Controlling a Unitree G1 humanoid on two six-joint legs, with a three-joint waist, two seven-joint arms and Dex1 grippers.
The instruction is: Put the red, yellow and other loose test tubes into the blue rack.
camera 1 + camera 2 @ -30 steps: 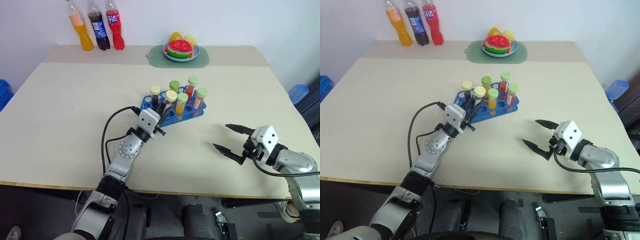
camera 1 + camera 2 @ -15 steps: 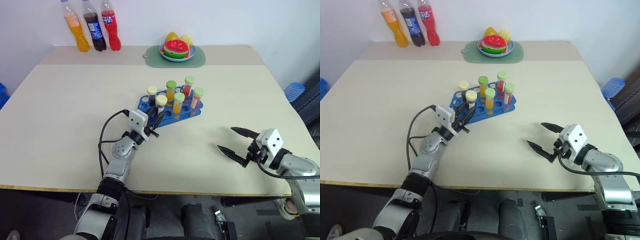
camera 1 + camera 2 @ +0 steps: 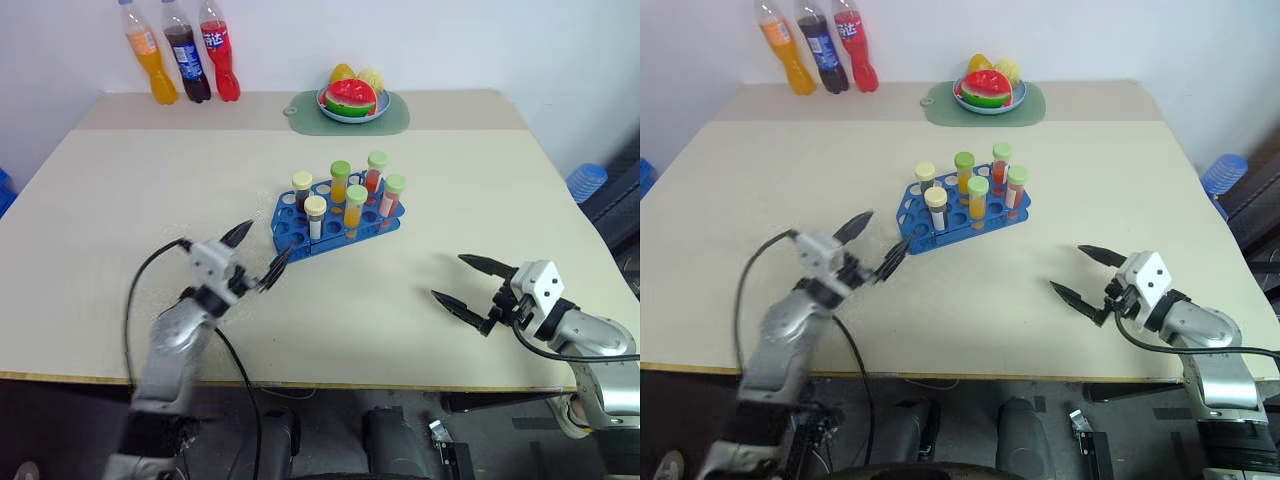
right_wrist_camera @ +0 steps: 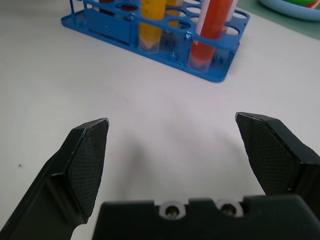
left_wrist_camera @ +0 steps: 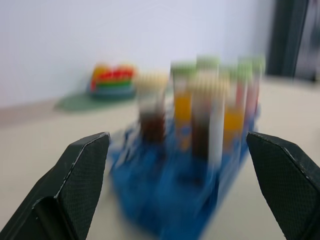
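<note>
- Rack (image 3: 335, 222): glossy blue plastic.
- Tubes (image 3: 355, 207): clear, probably plastic.
- Table (image 3: 120, 210): smooth matt beige.
- Fingers (image 4: 88, 157): black, finely textured.

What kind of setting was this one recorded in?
Probably a robot test room, not a real lab: a plain table holds a blue rack of test tubes, three soda bottles and a plate of toy fruit.
</note>
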